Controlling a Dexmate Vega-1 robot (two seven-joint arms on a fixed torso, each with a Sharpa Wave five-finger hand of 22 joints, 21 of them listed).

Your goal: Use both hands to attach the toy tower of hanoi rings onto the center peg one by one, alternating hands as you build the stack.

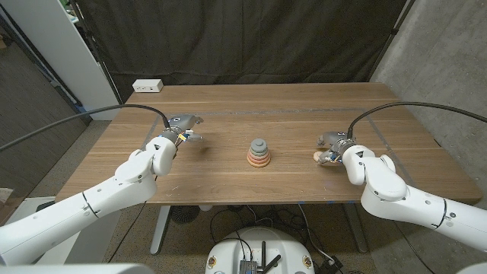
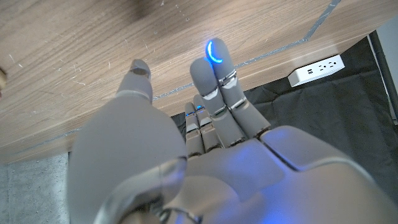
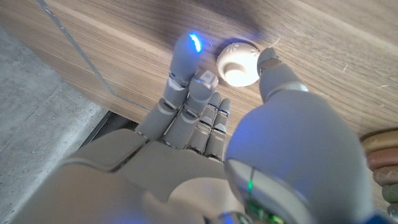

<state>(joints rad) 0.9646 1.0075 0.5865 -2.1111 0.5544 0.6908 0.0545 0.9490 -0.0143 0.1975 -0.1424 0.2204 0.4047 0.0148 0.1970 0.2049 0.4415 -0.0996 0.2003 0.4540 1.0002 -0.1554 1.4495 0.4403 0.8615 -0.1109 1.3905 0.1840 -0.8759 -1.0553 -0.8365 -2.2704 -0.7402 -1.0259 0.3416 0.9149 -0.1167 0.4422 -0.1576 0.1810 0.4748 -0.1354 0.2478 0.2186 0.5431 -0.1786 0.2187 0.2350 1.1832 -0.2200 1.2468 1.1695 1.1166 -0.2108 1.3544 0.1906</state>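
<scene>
fingers (image 3: 186,59) of the right hand (image 1: 332,148) reach along the table (image 1: 289,106), and between a fingertip and the thumb sits a small cream ring (image 3: 237,63), which lies on the wood. the fingertip and thumb are just beside it, but i cannot tell if they really pinch it or only touch it. in the head view the ring shows as a pale spot at this hand, near the right part of the table.

fingers (image 2: 214,68) of the left hand (image 1: 183,131) are nearly straight and close together, thumb apart, and hold nothing; the hand is above bare wood on the left side.

the stack of rings (image 1: 259,154) stands on the peg at the table's middle, well apart from both hands, with free wood on each side of it and toward the front edge.

no writing can be read. a white power strip (image 1: 148,86) lies at the far left corner.
</scene>
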